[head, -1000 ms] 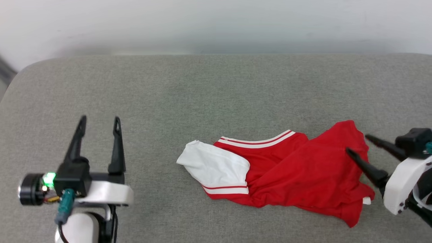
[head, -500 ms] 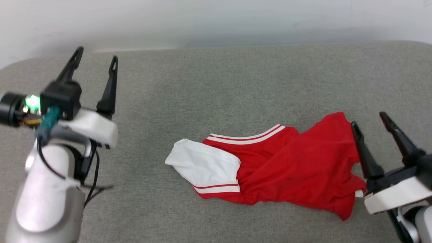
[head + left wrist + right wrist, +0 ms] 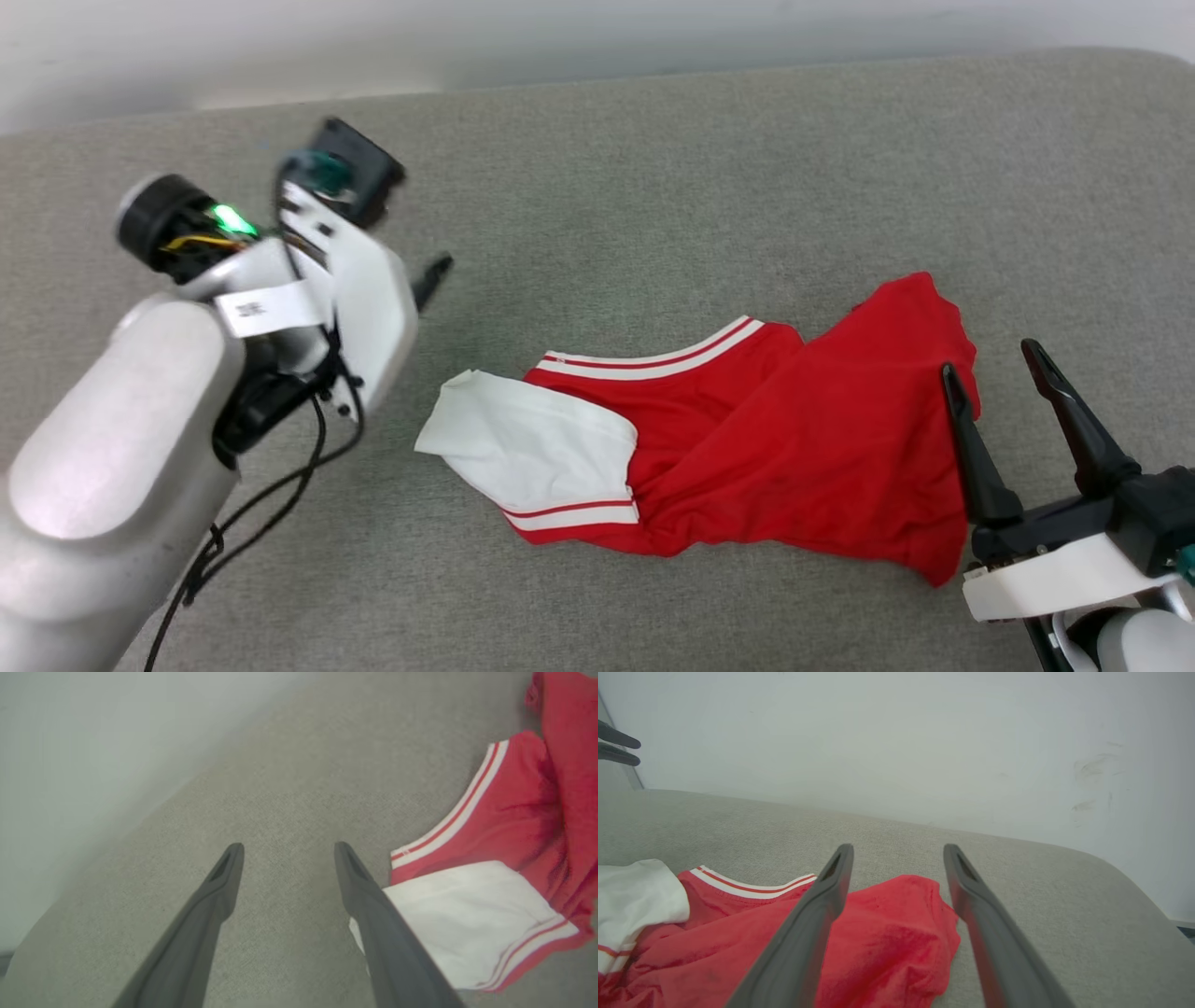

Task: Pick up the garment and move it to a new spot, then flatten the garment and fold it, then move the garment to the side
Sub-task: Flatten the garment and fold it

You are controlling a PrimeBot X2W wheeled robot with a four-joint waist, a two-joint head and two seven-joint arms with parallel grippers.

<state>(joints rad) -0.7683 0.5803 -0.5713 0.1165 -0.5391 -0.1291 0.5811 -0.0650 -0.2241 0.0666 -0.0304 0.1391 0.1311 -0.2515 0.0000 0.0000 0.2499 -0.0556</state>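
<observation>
In the head view the garment [image 3: 747, 448] lies crumpled at the centre right of the frame on a gray cloth surface [image 3: 653, 187], with its white sleeve [image 3: 532, 448] toward the left and striped trim [image 3: 653, 353] along its top edge. The left claw [image 3: 431, 278] hangs at the upper left, mostly hidden by its own wrist [image 3: 364, 299]; one fingertip shows, near the sleeve but apart from it. The right claw [image 3: 990, 364] stands at the lower right, fingers spread, one finger over the garment's right edge. In the left wrist view the left claw [image 3: 288, 847] is spread and empty above the bare surface; the sleeve [image 3: 467, 905] sits at the right, partly hidden behind one finger. In the right wrist view the right claw [image 3: 899, 848] is spread wide and empty, with the garment [image 3: 887, 933] below it at the lower left.
</observation>
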